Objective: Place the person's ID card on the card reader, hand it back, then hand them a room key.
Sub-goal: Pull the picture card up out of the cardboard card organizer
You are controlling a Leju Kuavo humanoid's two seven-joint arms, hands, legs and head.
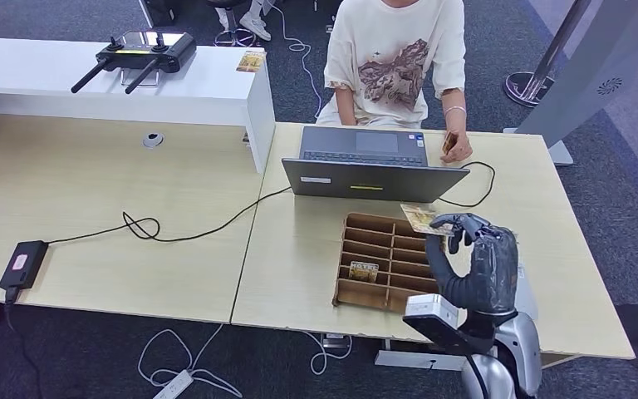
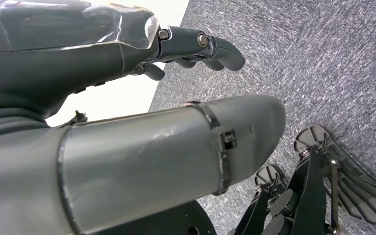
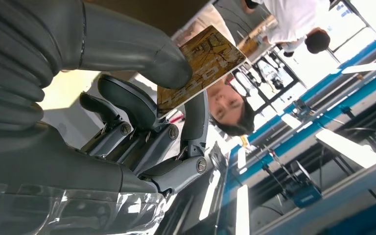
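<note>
Overall, left to right, we see:
Left hand (image 2: 127,98): our wrist view finds it above grey carpet (image 2: 333,63), fingers (image 2: 215,46) slightly bent; it seems to hold nothing, though we cannot see inside.
Wooden tray (image 1: 382,262): from the head we see one room key (image 1: 364,270) in a compartment.
Right hand (image 1: 475,262): raised beside the tray, pinching a gold card (image 1: 419,219); our right wrist view shows the thumb (image 3: 142,46) pressed on it.
Person's hand (image 1: 455,146): near the laptop (image 1: 370,162), holding something small.

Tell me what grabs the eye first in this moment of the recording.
The robot's right hand is raised over the wooden tray of compartments, pinching a gold card between thumb and finger. Behind the open laptop sits a person who holds another card.
</note>
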